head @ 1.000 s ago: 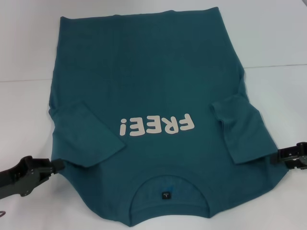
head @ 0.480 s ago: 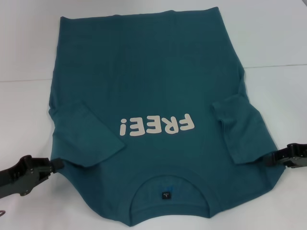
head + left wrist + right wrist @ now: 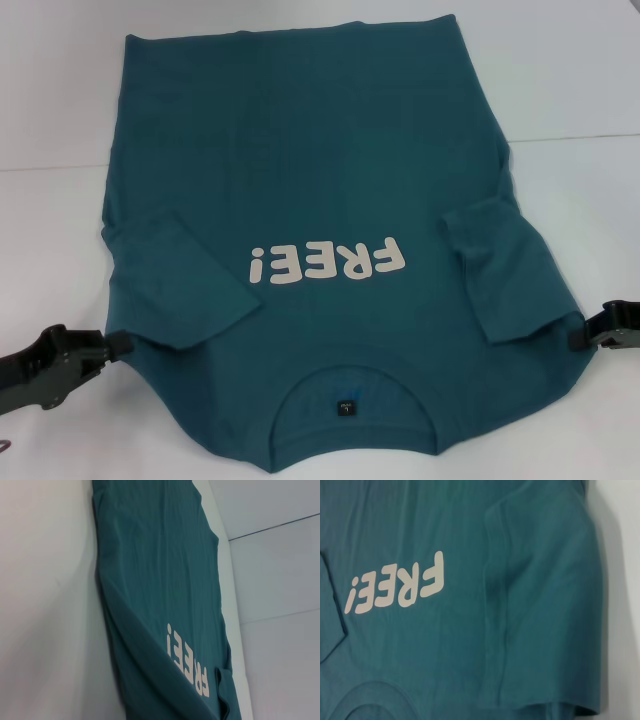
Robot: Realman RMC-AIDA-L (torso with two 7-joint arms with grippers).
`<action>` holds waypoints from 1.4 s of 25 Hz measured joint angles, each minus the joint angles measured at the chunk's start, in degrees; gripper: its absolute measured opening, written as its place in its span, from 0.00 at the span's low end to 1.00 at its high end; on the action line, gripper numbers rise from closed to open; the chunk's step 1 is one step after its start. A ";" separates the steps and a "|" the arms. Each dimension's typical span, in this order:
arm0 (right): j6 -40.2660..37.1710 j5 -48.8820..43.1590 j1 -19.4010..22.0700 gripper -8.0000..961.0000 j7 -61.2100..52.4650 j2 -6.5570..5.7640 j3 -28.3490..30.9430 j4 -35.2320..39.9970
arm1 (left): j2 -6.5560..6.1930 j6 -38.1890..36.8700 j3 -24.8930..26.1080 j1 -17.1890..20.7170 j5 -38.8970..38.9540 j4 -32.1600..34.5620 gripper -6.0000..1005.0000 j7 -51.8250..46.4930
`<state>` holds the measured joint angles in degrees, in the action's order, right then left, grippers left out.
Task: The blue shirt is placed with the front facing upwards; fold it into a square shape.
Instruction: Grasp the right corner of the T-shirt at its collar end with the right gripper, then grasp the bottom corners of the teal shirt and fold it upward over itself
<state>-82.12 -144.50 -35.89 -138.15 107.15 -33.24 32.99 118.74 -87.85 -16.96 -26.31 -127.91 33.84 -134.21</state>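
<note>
The blue shirt (image 3: 320,170) lies flat and front up on the white table, its collar (image 3: 352,375) toward me and the cream "FREE!" lettering (image 3: 328,263) across the chest. Both short sleeves are folded inward onto the body, one on the left (image 3: 180,285) and one on the right (image 3: 505,270). My left gripper (image 3: 118,343) sits low at the shirt's left shoulder edge, touching the cloth. At the right shoulder edge my right gripper (image 3: 578,335) has its fingertips on the fabric. The left wrist view runs along the shirt (image 3: 155,580). The right wrist view shows the folded right sleeve (image 3: 545,605) and the lettering (image 3: 395,587).
The white table (image 3: 580,80) surrounds the shirt, with a thin seam line (image 3: 575,137) crossing it behind the sleeves. A small dark neck label (image 3: 346,408) shows inside the collar. Bare tabletop lies to the left (image 3: 50,230) and right (image 3: 600,230) of the shirt.
My right gripper slid in toward the shirt's right edge half a second ago and has since drawn back outward a little. The left gripper and the shirt have stayed put.
</note>
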 joint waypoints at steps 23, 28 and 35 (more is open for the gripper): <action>-16.41 -6.09 2.94 0.05 -0.90 0.26 -0.25 13.26 | -0.71 -13.97 -12.22 -0.20 -10.61 9.55 0.03 0.54; -22.15 -8.30 5.07 0.05 -0.53 2.54 -0.25 20.13 | -0.38 -17.31 -12.05 1.66 -15.21 12.14 0.03 -0.67; -28.10 -10.42 7.61 0.05 1.52 4.51 -0.83 22.74 | -0.11 -20.33 -11.91 3.82 -17.44 13.58 0.03 -0.60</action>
<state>-110.22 -154.92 -28.28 -136.63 111.67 -34.06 55.72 118.63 -108.18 -28.87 -22.49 -145.35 47.41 -134.81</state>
